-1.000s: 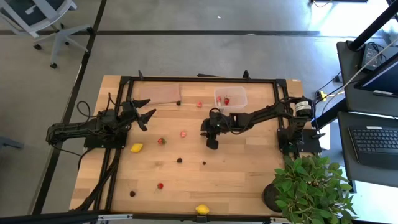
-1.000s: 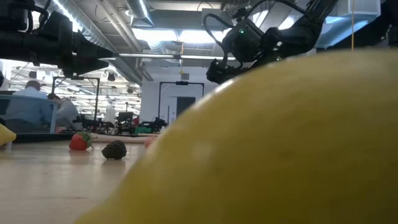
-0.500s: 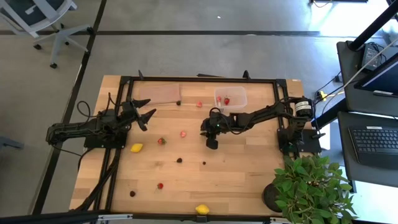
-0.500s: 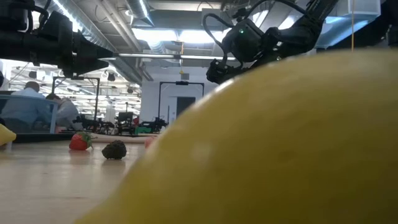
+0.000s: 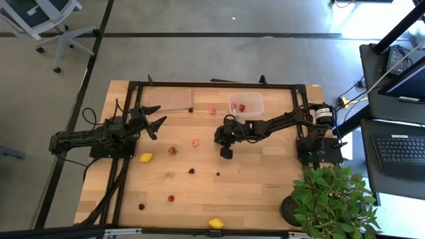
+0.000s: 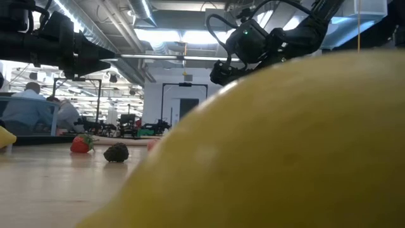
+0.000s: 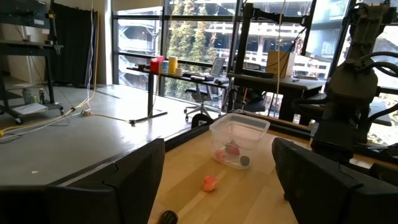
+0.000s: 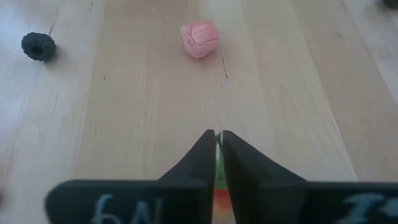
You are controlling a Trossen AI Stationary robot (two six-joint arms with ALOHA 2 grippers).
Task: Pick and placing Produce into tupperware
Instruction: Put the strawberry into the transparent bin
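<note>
yellow lemon (image 5: 146, 158), red strawberry (image 5: 172, 151), clear tub (image 5: 246, 105)

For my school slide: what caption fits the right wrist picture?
Right gripper shut on a strawberry above the wooden table.

From above I see grey floor (image 5: 219, 60) with dark seams, a white swivel chair (image 5: 46, 20), a green potted plant (image 5: 329, 199) and a keyboard (image 5: 402, 149). My left wrist camera shows tall windows (image 7: 186, 37), trees outside and desks (image 7: 180, 78).
</note>
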